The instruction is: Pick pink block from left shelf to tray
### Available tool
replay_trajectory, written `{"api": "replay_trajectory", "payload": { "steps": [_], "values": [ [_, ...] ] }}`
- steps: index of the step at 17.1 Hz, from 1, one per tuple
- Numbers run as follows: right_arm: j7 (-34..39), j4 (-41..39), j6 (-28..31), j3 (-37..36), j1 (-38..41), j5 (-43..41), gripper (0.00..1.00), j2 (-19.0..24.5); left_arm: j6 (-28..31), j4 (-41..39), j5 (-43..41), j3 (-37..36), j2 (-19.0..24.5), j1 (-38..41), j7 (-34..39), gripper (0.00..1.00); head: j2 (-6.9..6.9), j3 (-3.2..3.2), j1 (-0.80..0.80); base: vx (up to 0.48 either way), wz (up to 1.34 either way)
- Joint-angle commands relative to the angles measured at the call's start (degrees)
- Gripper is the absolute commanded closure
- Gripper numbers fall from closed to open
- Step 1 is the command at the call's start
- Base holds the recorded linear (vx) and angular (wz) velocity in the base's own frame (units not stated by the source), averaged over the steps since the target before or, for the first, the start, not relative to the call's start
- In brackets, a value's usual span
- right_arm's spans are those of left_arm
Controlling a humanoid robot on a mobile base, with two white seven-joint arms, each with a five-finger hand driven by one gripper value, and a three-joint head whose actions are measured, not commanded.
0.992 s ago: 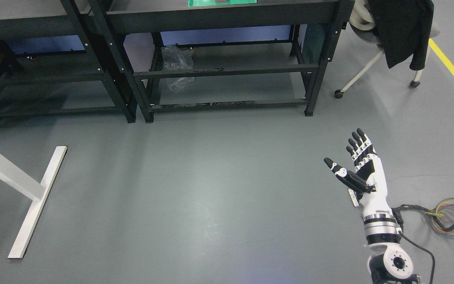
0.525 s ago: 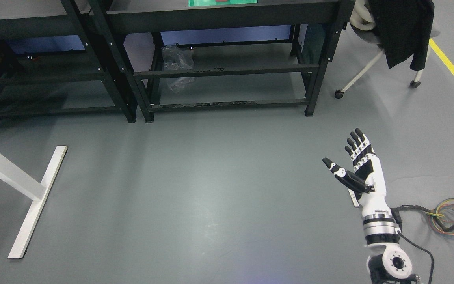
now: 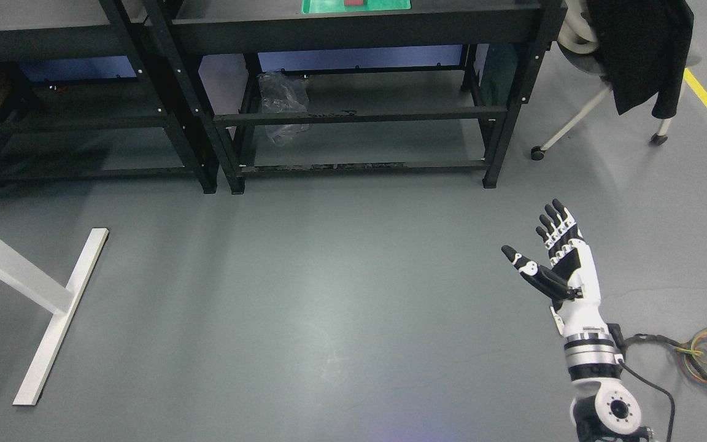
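View shifts slightly; the right hand (image 3: 559,261) stays raised, fingers spread, empty. Grey floor (image 3: 329,294), black shelves (image 3: 353,116), green tray (image 3: 323,6) beyond.

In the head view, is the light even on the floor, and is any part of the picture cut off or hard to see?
Head view: sharp overall; a soft pale glare patch lies on the grey floor; the space under the black shelves is shadowed; the green tray is cut by the top edge; the right hand, fingers spread, is clearly lit.
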Motion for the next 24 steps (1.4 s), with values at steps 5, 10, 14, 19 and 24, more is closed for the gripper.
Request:
{"api": "replay_trajectory", "payload": {
  "steps": [5,10,14,19,24],
  "values": [
    [-0.1,0.1,0.9,-1.3,-0.2,0.9,0.0,-1.0,0.0,-1.0,0.0,0.0,1.0,1.1,0.0,0.0,0.0,0.0,0.0,0.187,0.02],
    [-0.6,0.1,2.4,-1.4,-0.8,3.7,0.0,-1.0,0.0,-1.0,0.0,0.0,1.0,1.1,0.0,0.0,0.0,0.0,0.0,0.203,0.02],
    [-2.1,0.1,2.2,-1.4,-2.4,22.2,0.01,-1.0,0.0,-1.0,0.0,0.0,1.0,1.1,0.0,0.0,0.0,0.0,0.0,0.19,0.24],
    [-3.4,-0.5,1.0,0.7,-3.1,44.4,0.01,-1.0,0.0,-1.0,0.0,0.0,1.0,1.1,0.0,0.0,0.0,0.0,0.0,0.209,0.15],
    [-5.3,-3.6,-9.3,-0.2,-0.8,39.3,0.01,-1.0,0.0,-1.0,0.0,0.0,1.0,1.1,0.0,0.0,0.0,0.0,0.0,0.244,0.15]
  ]
}}
